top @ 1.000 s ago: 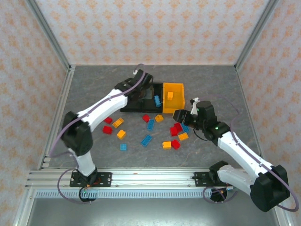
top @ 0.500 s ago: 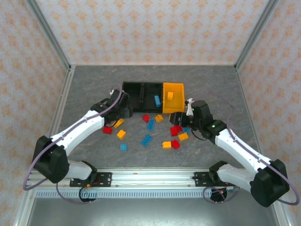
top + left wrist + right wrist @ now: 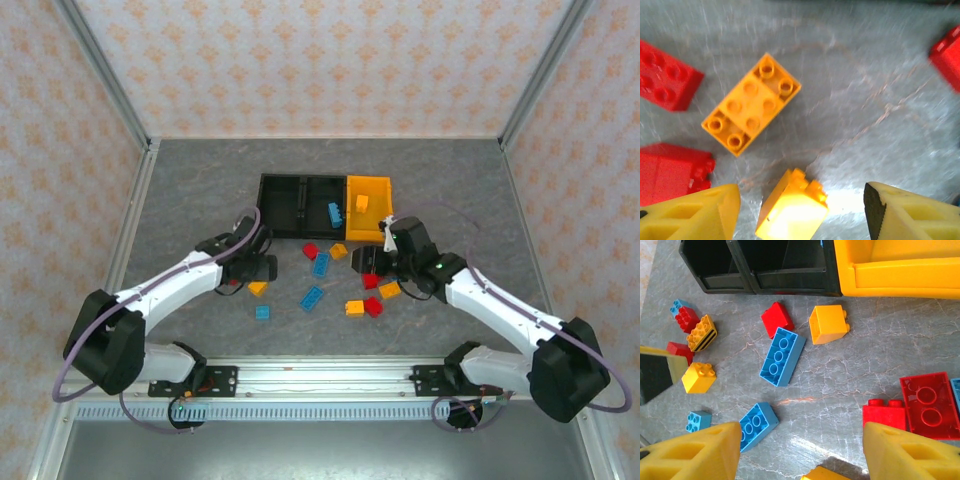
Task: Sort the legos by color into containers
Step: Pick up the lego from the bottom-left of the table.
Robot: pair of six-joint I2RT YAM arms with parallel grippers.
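My left end effector [image 3: 802,194] straddles a small yellow lego [image 3: 792,212] on the desk [image 3: 865,75], jaws wide. Risk: the red lego [image 3: 670,172] just beside one finger [image 3: 690,212] could get dragged along. Right end effector [image 3: 802,432] wide, empty.

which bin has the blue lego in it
The middle bin, the black one next to the orange-yellow bin. A blue lego lies in it; the orange-yellow bin holds an orange lego.

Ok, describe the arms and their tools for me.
Both the left arm and right arm have white shells, black joints and a lilac cable looping alongside. The left tool and right tool have yellow fingers with hollow pockets. A green light glows on the right arm.
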